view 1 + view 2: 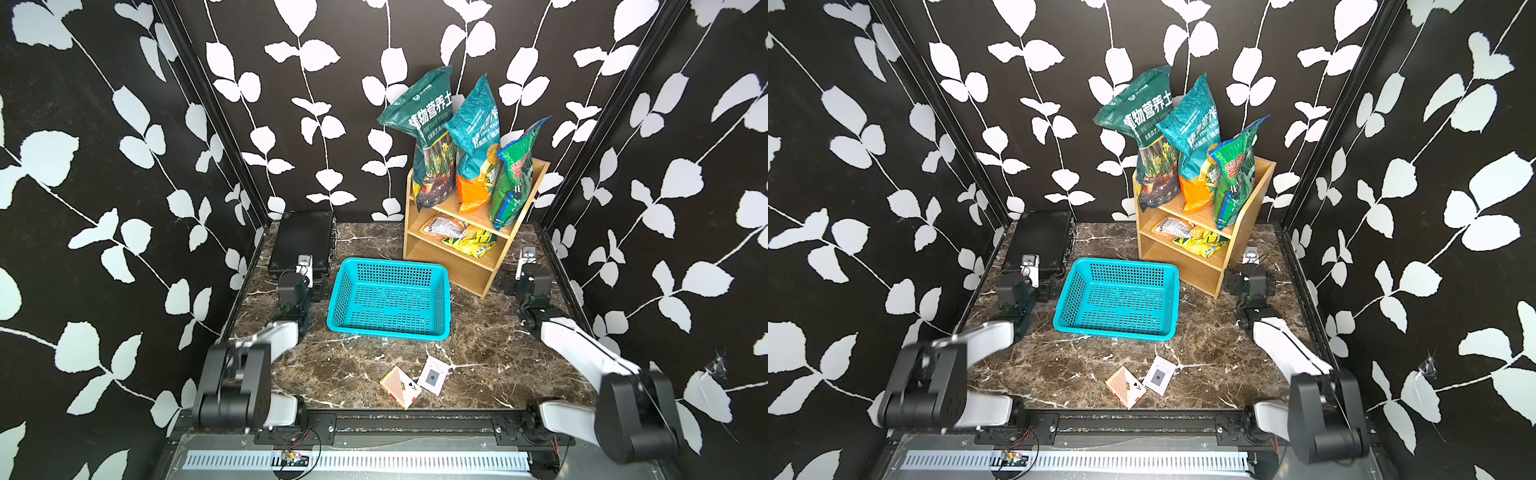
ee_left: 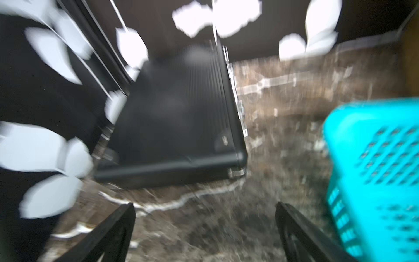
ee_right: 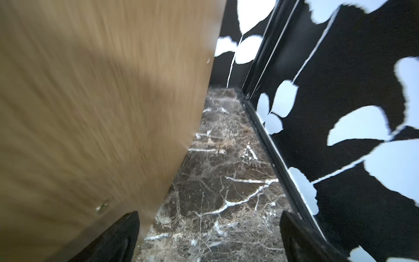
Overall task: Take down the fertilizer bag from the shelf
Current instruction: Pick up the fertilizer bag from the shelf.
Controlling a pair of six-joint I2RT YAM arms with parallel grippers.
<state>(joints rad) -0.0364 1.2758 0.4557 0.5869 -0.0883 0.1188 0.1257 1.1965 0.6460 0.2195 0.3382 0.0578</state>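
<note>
While every bag is sitting untouched on the shelf, the task is only just beginning. Near the tabletop's left edge the left fingers (image 2: 113, 233) are hanging low and spread wide with nothing between them, pointing toward a black case (image 1: 301, 241) that is lying in the far left corner. A turquoise basket (image 1: 388, 334) is sitting empty around the middle of the tabletop, and a card box (image 1: 399, 386) and a loose card (image 1: 434, 376) are lying near the front edge. Toward the far right corner the shelf (image 1: 436, 253) is standing just behind the basket, with three tall bags (image 1: 432, 137) leaning upright on its top tier and some small packets (image 1: 473, 243) lying on the middle tier; which of these is meant as the fertilizer bag I cannot tell. By the right edge the right fingers (image 3: 113, 240) are hovering low, just beside the shelf's outer side panel, likewise fully parted and holding nothing. Reaching up, gripping a bag and bringing it down are all remaining, by my reading.
</note>
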